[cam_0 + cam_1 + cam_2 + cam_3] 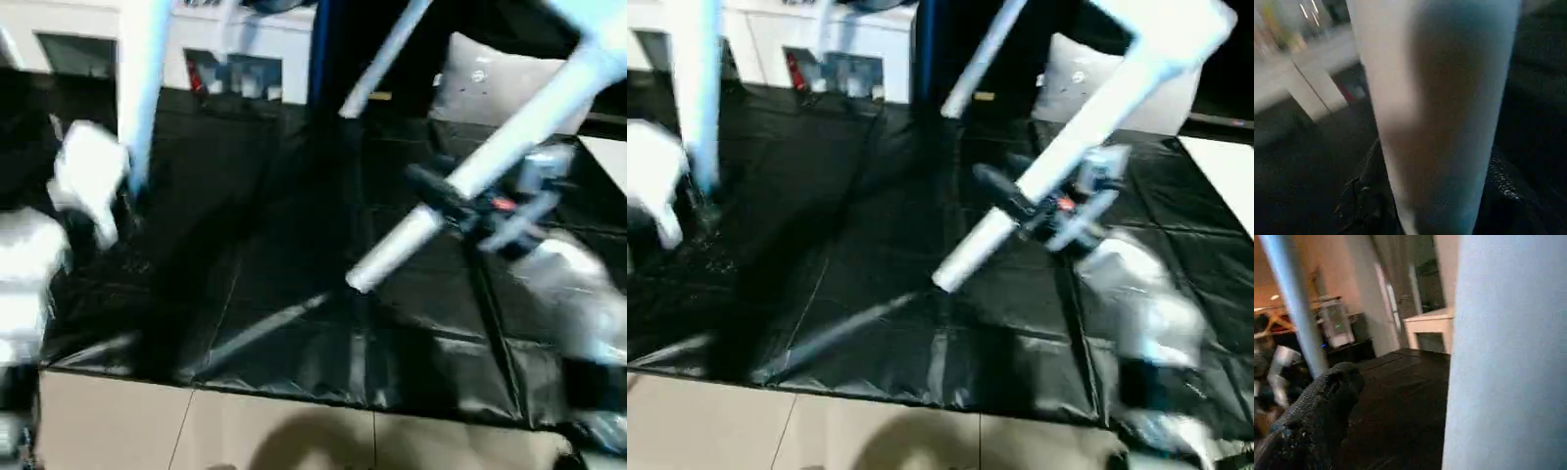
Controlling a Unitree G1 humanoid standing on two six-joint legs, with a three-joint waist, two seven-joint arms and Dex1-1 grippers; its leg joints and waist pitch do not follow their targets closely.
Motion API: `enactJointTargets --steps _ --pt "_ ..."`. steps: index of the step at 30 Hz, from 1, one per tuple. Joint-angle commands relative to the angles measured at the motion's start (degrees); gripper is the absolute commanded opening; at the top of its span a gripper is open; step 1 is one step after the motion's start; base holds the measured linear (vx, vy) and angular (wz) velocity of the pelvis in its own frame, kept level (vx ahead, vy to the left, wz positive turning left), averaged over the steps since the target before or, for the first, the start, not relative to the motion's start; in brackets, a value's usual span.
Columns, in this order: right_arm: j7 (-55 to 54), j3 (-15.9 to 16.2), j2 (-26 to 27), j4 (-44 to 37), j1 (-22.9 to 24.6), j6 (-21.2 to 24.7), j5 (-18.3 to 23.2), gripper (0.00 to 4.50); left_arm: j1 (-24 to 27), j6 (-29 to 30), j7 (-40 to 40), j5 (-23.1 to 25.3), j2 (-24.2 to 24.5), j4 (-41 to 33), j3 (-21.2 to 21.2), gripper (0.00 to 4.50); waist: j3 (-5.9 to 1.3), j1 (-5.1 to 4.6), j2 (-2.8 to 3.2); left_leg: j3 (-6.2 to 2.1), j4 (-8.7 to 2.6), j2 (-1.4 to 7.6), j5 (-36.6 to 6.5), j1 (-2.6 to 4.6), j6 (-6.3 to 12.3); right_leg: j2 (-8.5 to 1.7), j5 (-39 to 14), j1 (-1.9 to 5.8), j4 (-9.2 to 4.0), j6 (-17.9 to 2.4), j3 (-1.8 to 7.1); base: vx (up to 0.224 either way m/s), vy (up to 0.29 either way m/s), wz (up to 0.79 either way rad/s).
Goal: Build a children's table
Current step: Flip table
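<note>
Black floor mat (pixel 294 255) lies under your raised table, legs fitted.
Your left gripper (pixel 122 196) clasps one leg (pixel 142 88); your right gripper (pixel 470 206), fingers spread wide, straddles another leg (pixel 470 176); the remainder is hidden.

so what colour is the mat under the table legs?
Black and glossy, the mat shows best in the left eye view, with pale floor at its near edge.

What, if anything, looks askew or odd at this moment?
The children's table hangs tilted above the black mat, legs pointing different ways: one leg slants down past the right gripper, and another leg stands near upright by the left arm.
</note>
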Motion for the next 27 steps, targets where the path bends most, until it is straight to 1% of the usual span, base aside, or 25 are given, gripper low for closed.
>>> enactJointTargets --steps 1,3,4,5,6,7,8,9,12,13,14,15,16,17,18,19,20,21,22,23,24,25,26,27 --pt "0.45 1.24 -0.4 -7.15 -0.01 1.71 2.96 4.5 1.92 0.31 -1.6 2.61 0.15 -2.96 -3.99 1.43 -3.59 -0.11 0.78 0.18 -3.58 1.57 1.94 0.28 5.57 -3.41 1.14 3.4 -1.92 -12.5 3.41 0.0 0.0 0.0" --pt "0.05 1.41 -0.36 -8.71 0.47 2.6 3.46 4.5 2.77 0.37 -1.65 2.7 0.36 -3.62 -3.94 1.43 -3.28 -0.16 0.86 0.23 -3.8 1.7 -0.43 0.45 4.75 -3.37 -1.57 3.13 -2.28 -12.46 3.43 0.0 0.0 0.0" --pt "-0.55 2.02 -0.51 -11.24 1.37 3.85 3.98 4.5 3.76 0.46 -1.54 2.45 0.4 -4.32 -3.66 1.43 -3.21 -0.16 0.78 0.17 -3.9 1.82 -2.16 0.6 3.81 -3.42 -3.2 3.05 -2.38 -12.31 3.43 0.0 0.0 0.0" --pt "-0.74 2.22 -0.55 -12.03 1.66 4.24 4.11 4.5 4.03 0.5 -1.5 2.37 0.4 -4.53 -3.56 1.43 -3.01 -0.03 0.64 0.2 -3.97 1.84 -2.9 0.71 3.03 -3.34 -3.56 3.01 -2.53 -11.91 3.49 0.0 0.0 0.0" --pt "-1.35 2.59 -0.3 -13.36 2.32 4.81 4.41 4.5 4.47 0.6 -1.46 2.4 0.56 -4.96 -3.44 1.43 -2.91 -0.1 0.52 0.2 -4.04 1.85 -3.37 0.65 2.74 -3.31 -3.63 2.98 -2.49 -11.83 3.5 0.0 0.0 0.0" --pt "-1.88 2.89 -0.07 -14.33 2.93 5.14 4.61 4.5 4.85 0.83 -1.36 2.41 0.71 -5.44 -3.29 1.43 -2.86 0.15 0.71 0.08 -4.11 1.84 -3.81 0.71 2.1 -3.34 -3.44 2.99 -2.44 -11.57 3.52 0.0 0.0 0.0" --pt "-2.29 3.18 0.08 -15.04 3.44 5.32 4.69 4.5 5.26 1.22 -1.24 2.33 0.87 -6.01 -3.06 1.43 -2.86 0.15 0.71 0.08 -4.11 1.84 -3.81 0.71 2.1 -3.34 -3.44 2.99 -2.44 -11.57 3.52 0.0 0.0 0.0" --pt "-3.23 3.61 0.41 -16.12 4.49 5.72 4.72 4.5 6.45 1.95 -1.12 1.98 1.21 -7.39 -2.67 1.43 -2.82 0.11 0.52 0.12 -4.13 1.83 -4.01 0.62 1.62 -3.35 -3.24 3.05 -2.45 -11.43 3.57 0.0 0.0 0.0" --pt "-3.95 3.82 0.72 -16.44 4.92 5.91 4.37 4.5 6.79 2.02 -0.82 1.79 1.08 -7.19 -2.61 1.43 -2.79 0.1 0.39 0.05 -4.12 1.71 -3.95 0.47 1.32 -3.34 -3.62 3.24 -2.41 -11.05 3.56 0.0 0.0 0.0" --pt "-5.69 4.85 1.42 -16.73 5.56 6.74 3.08 4.5 6.48 1.47 -0.21 2.02 0.45 -4.23 -3.07 1.43 -2.72 -0.11 -0.85 0.14 -4.13 1.62 -4.25 0.31 1.55 -3.39 -5.82 3.31 -2.62 -10.44 3.66 0.0 0.0 0.0" --pt "-5.89 5.04 1.48 -16.77 5.66 6.81 2.85 4.5 6.42 1.35 -0.15 2.1 0.37 -3.78 -3.17 1.43 -2.58 -0.04 -0.51 0.08 -4.19 1.56 -4.49 0.31 1.4 -3.47 -7.11 3.23 -2.68 -10.01 3.67 0.0 0.0 0.0" --pt "-6.15 5.62 1.53 -17.07 6.07 6.77 2.21 4.5 6.29 0.92 -0.16 2.3 0.34 -2.92 -3.48 1.43 -2.57 -0.14 -0.36 0.04 -4.22 1.56 -4.99 0.35 1.24 -3.5 -8.3 3.19 -2.81 -9.63 3.66 0.0 0.0 0.0" --pt "-6.94 6.66 1.62 -17.5 7.0 6.7 0.88 4.5 6.04 0.49 0.12 2.49 0.14 -1.56 -3.74 1.43 -2.52 -0.25 -0.27 -0.03 -4.25 1.58 -5.73 0.38 0.76 -3.45 -10.21 3.09 -3.17 -8.25 3.69 0.0 0.0 0.0" --pt "-7.84 7.35 1.78 -17.52 7.79 5.9 -0.76 4.5 6.13 1.23 0.22 1.85 -0.21 -1.43 -3.3 1.43 -2.52 -0.25 -0.27 -0.03 -4.25 1.58 -5.73 0.38 0.76 -3.45 -10.21 3.09 -3.17 -8.25 3.69 0.0 0.0 0.0" --pt "-8.23 7.79 1.93 -17.28 8.29 5.16 -1.88 4.5 6.38 1.76 0.22 1.61 -0.22 -1.56 -3.06 1.43 -2.55 -0.24 0.06 -0.06 -4.28 1.66 -6.0 0.49 0.1 -3.43 -9.98 2.94 -3.18 -7.75 3.68 0.0 0.0 0.0" --pt "-8.52 8.1 2.06 -17.02 8.64 4.54 -2.76 4.5 6.63 2.27 0.22 1.42 -0.2 -1.75 -2.84 1.43 -2.5 -0.31 -0.03 -0.12 -4.43 1.67 -7.16 0.56 -0.22 -3.39 -10.82 2.95 -3.27 -7.48 3.62 0.0 0.0 0.0" --pt "-9.13 8.57 2.14 -16.03 8.96 3.61 -4.43 4.5 7.32 3.4 0.31 0.63 -0.45 -2.36 -2.15 1.43 -2.6 -0.3 -0.06 -0.16 -4.4 1.71 -7.36 0.56 -0.39 -3.44 -10.89 2.98 -3.22 -7.45 3.62 0.0 0.0 0.0" --pt "-8.87 9.32 2.25 -14.32 9.54 1.82 -6.37 4.5 8.8 4.31 0.31 0.44 -0.2 -3.21 -1.71 1.43 -2.4 -0.4 0.52 -0.2 -4.57 1.71 -8.34 0.55 -0.96 -3.35 -11.1 2.82 -3.39 -7.49 3.6 0.0 0.0 0.0" --pt "-8.75 9.59 2.28 -13.67 9.75 1.15 -7.07 4.5 9.37 4.62 0.33 0.45 -0.09 -3.53 -1.58 1.78 -2.3 -0.51 0.15 -0.24 -4.61 1.72 -9.56 0.41 -1.14 -3.49 -12.36 2.93 -3.43 -7.62 3.58 0.0 0.0 0.0" --pt "-8.74 9.82 2.29 -13.07 9.95 0.57 -7.72 4.5 9.91 4.85 0.4 0.45 -0.03 -3.77 -1.44 1.99 -2.22 -0.57 0.06 -0.23 -4.67 1.73 -11.45 0.62 -1.13 -3.51 -14.98 2.78 -3.89 -7.23 3.63 0.0 0.0 0.0" --pt "-8.84 10.01 2.28 -12.6 10.11 0.14 -8.29 4.5 10.33 5.0 0.46 0.37 -0.04 -3.92 -1.26 1.99 -2.35 -0.52 0.18 -0.35 -4.66 1.83 -11.72 0.67 -1.2 -3.6 -15.22 2.81 -3.85 -7.19 3.62 0.0 0.0 0.0" --pt "-8.98 10.74 2.34 -11.23 11.15 -1.39 -9.82 4.5 12.26 4.62 0.9 0.44 0.16 -3.85 -0.53 1.99 -2.32 -0.59 -0.02 -0.4 -4.76 1.86 -12.33 0.7 -1.06 -3.38 -15.52 2.71 -4.0 -6.85 3.56 0.0 0.0 0.0" --pt "-9.19 11.04 2.33 -10.63 11.64 -2.05 -10.58 4.5 12.94 4.51 1.05 0.15 0.08 -3.55 -0.02 2.23 -2.31 -0.66 -0.5 -0.45 -4.8 1.87 -12.21 0.34 -0.91 -3.5 -15.62 2.92 -3.94 -6.6 3.6 0.0 0.0 0.0" --pt "-9.19 11.04 2.33 -10.63 11.64 -2.05 -10.58 4.5 12.94 4.51 1.05 0.15 0.08 -3.55 -0.02 2.33 -2.31 -0.66 -0.5 -0.45 -4.8 1.87 -12.21 0.34 -0.91 -3.5 -15.62 2.92 -3.94 -6.6 3.6 0.0 0.0 0.0"
